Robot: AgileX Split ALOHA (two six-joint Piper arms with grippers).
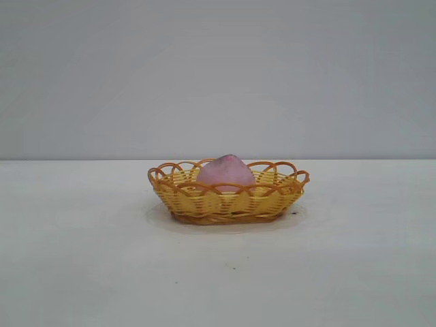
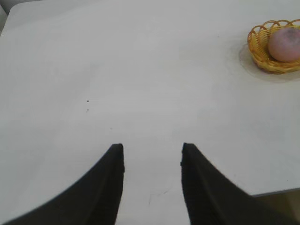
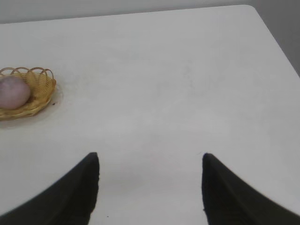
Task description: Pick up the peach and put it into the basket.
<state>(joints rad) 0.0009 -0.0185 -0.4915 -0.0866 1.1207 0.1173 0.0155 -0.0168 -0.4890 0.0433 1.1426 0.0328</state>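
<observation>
Exterior view is giving me the basket (image 1: 228,194) sitting on the white table (image 1: 82,259), about midway across, with the peach (image 1: 225,173) lying inside it, its pointed top poking above the looped rim. Bare tabletop is stretching out on both sides of the basket and in front of it, and neither arm is showing in this view, so nothing is crowding the wicker.

Through the left wrist camera I am seeing the left gripper (image 2: 153,150) hanging over open table, angled downward, its two dark fingers (image 2: 105,187) standing apart with only bare white surface between them; it is pinching nothing. The basket (image 2: 260,51) with the peach (image 2: 284,44) in it is lying well apart from those fingertips, off toward the side where the other arm is working. A rounded table corner is showing far off, and another table edge (image 2: 276,191) is running close beside one finger, with a darker floor beyond it.

Through the right wrist camera I am seeing the right gripper (image 3: 150,157) also tilted down over empty table, fingers (image 3: 75,197) spread a little wider than the left pair and gripping nothing. The basket (image 3: 40,91) and peach (image 3: 14,92) are sitting far from it, off toward the left arm's side. The table's far edge and a rounded corner (image 3: 253,9) are lying well beyond, leaving a broad clear stretch between the fingertips and that edge.
</observation>
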